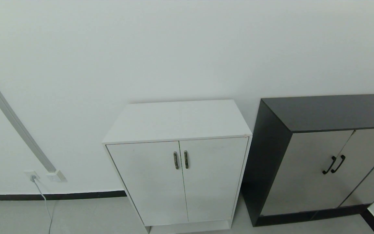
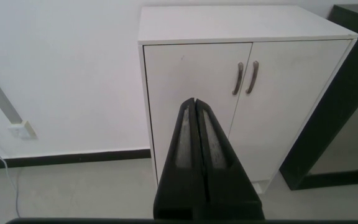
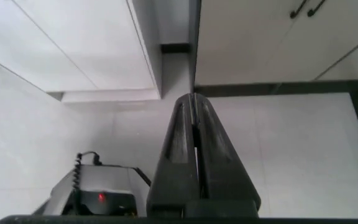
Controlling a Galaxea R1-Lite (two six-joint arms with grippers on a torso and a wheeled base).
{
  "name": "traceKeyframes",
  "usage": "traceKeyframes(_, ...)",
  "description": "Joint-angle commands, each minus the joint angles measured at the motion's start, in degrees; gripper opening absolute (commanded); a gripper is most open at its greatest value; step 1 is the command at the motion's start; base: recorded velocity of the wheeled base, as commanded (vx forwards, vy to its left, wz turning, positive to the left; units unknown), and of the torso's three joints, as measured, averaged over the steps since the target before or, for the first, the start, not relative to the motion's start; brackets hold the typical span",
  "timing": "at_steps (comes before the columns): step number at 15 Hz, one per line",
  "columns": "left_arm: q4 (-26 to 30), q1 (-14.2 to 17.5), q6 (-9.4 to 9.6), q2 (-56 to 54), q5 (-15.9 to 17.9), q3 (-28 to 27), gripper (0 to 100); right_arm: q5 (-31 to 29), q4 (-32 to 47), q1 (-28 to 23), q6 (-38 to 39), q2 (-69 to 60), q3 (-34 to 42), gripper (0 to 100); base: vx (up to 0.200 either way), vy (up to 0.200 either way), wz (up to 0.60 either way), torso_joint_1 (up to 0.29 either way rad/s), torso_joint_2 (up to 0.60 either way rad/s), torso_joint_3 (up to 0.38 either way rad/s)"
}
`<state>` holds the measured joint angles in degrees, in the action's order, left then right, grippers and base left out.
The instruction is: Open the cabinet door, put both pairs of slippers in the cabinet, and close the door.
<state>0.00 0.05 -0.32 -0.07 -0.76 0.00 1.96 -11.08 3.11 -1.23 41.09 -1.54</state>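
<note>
Head view puts the white two-door cabinet (image 1: 177, 162) at my 12 o'clock against the wall, both doors shut, its two slim metal handles (image 1: 176, 160) side by side at the seam. A black cabinet with grey doors (image 1: 307, 169) stands just beside at its 3 o'clock. My left jaws and right jaws are each pressed together, holding nothing.

Straight ahead of the left gripper (image 2: 195, 102) stands the cabinet (image 1: 177, 182), backed against the wall. Just right of it sits the neighbouring cabinet (image 1: 304, 175). Off to the gripper's left is a wall socket (image 1: 32, 176), low down. Ahead of the right gripper (image 3: 194, 96) is the gap (image 3: 174, 46) between both cabinets.
</note>
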Motion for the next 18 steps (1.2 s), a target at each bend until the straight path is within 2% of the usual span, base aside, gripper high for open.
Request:
traceKeyframes(1,0.0,0.0,-0.03,0.1,0.0,0.0,0,0.1,1.1,0.8,0.0,-0.1,1.5,0,0.000,0.000,0.00,0.000,0.00,0.000)
traceKeyframes(6,0.0,0.0,-0.03,0.1,0.0,0.0,0,0.1,11.5,3.6,0.4,-5.5,1.5,0,0.000,0.000,0.00,0.000,0.00,0.000)
traceKeyframes(9,0.0,0.0,-0.03,0.1,0.0,0.0,0,0.0,11.4,3.7,0.9,-7.9,1.5,0,0.000,0.000,0.00,0.000,0.00,0.000)
traceKeyframes(11,0.0,0.0,-0.03,0.1,0.0,0.0,0,0.0,11.4,2.6,0.9,-12.0,1.5,0,0.000,0.000,0.00,0.000,0.00,0.000)
traceKeyframes(16,0.0,0.0,-0.03,0.1,0.0,0.0,0,0.0,11.4,-3.9,1.0,-25.5,1.5,0,0.000,0.000,0.00,0.000,0.00,0.000)
traceKeyframes(18,0.0,0.0,-0.03,0.1,0.0,0.0,0,0.0,11.4,-4.3,1.0,-31.1,1.5,0,0.000,0.000,0.00,0.000,0.00,0.000)
